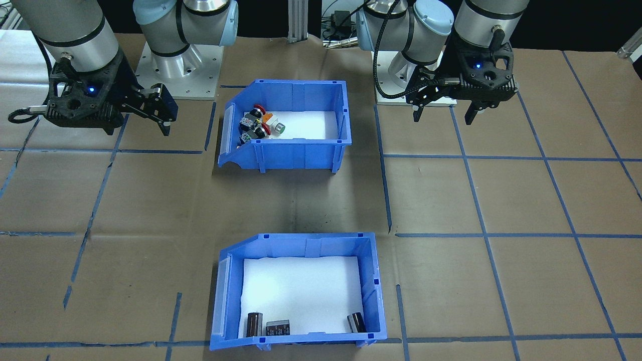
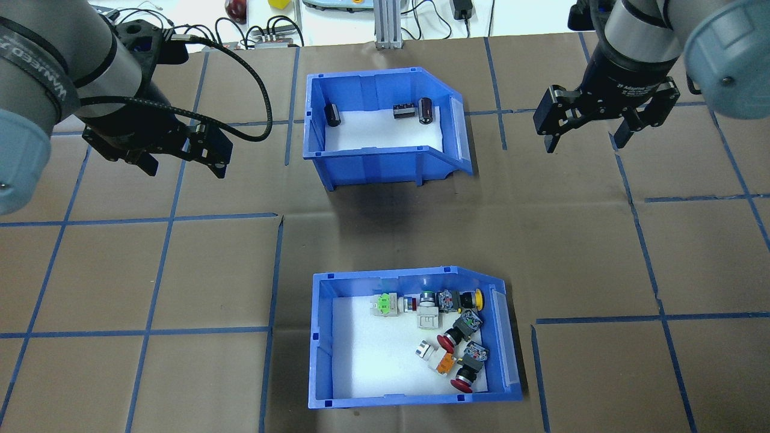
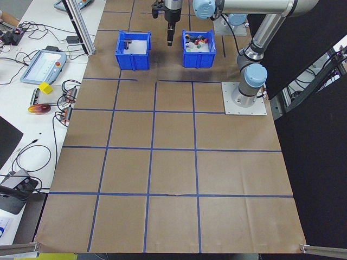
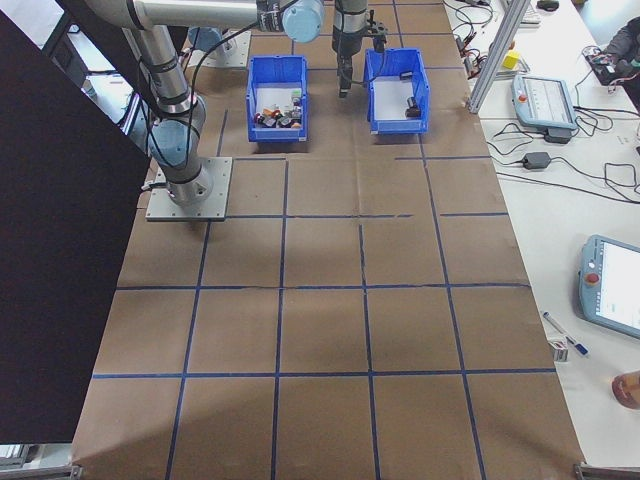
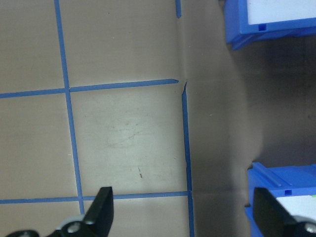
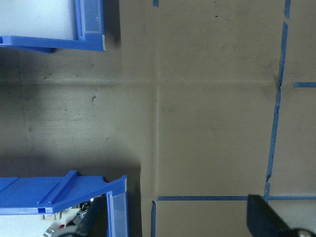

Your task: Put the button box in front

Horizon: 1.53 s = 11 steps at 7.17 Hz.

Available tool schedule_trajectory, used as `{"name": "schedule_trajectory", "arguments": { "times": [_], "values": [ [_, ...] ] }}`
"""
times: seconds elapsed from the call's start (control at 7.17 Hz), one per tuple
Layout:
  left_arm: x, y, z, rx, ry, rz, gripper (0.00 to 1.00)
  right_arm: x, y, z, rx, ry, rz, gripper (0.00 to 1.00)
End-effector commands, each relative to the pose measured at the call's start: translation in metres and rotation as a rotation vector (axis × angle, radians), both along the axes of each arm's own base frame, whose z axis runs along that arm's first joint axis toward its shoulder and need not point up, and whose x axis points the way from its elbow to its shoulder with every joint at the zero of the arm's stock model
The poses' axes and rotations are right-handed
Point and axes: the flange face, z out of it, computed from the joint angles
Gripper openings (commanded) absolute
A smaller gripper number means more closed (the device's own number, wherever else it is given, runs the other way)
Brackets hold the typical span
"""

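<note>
The button box [image 2: 320,343] is a blue bin with a white foam liner and several colourful push-button switches [image 2: 448,337], standing on the table's near side, close to the robot. It also shows as the button box [image 1: 301,145] and, at the lower left of the right wrist view, the button box [image 6: 59,195]. My left gripper [image 2: 183,165] hovers open and empty, far to the left. My right gripper [image 2: 586,139] hovers open and empty, far to the right. The same left gripper [image 5: 182,217] and right gripper [image 6: 173,224] hang over bare paper.
A second blue bin [image 2: 373,159] holding dark cylindrical parts [image 2: 425,111] stands on the far side, in line with the button box. Brown paper with a blue tape grid [image 2: 277,270] covers the table. Cables and equipment [image 2: 264,36] lie beyond the far edge.
</note>
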Motion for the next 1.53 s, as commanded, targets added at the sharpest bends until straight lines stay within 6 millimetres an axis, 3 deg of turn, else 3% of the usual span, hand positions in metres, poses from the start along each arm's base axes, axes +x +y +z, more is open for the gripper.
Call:
{"name": "schedule_trajectory", "arguments": {
  "times": [0.0,0.7,0.84,0.98,1.12,1.26,1.4],
  "values": [
    [0.0,0.0,0.001,-0.001,0.001,-0.001,1.0,0.0,0.0,-0.001,0.002,0.0,0.0,1.0],
    [0.0,-0.001,0.0,0.001,0.002,0.004,1.0,0.003,-0.003,-0.003,0.017,-0.014,0.007,1.0],
    [0.0,0.0,-0.001,0.002,-0.002,0.0,1.0,0.003,-0.014,-0.011,0.023,-0.016,0.045,1.0],
    [0.0,-0.001,0.001,-0.003,0.002,0.004,1.0,0.005,-0.031,-0.02,0.038,-0.021,0.124,1.0],
    [-0.001,0.001,0.002,-0.003,0.003,0.004,1.0,0.007,-0.057,-0.015,0.024,-0.027,0.171,1.0],
    [0.0,-0.001,0.002,-0.003,0.0,0.0,1.0,0.014,-0.091,-0.02,0.019,-0.03,0.286,1.0],
    [0.0,-0.001,0.003,-0.004,-0.003,-0.003,1.0,0.04,-0.125,-0.031,0.023,-0.032,0.419,1.0]
  ]
}}
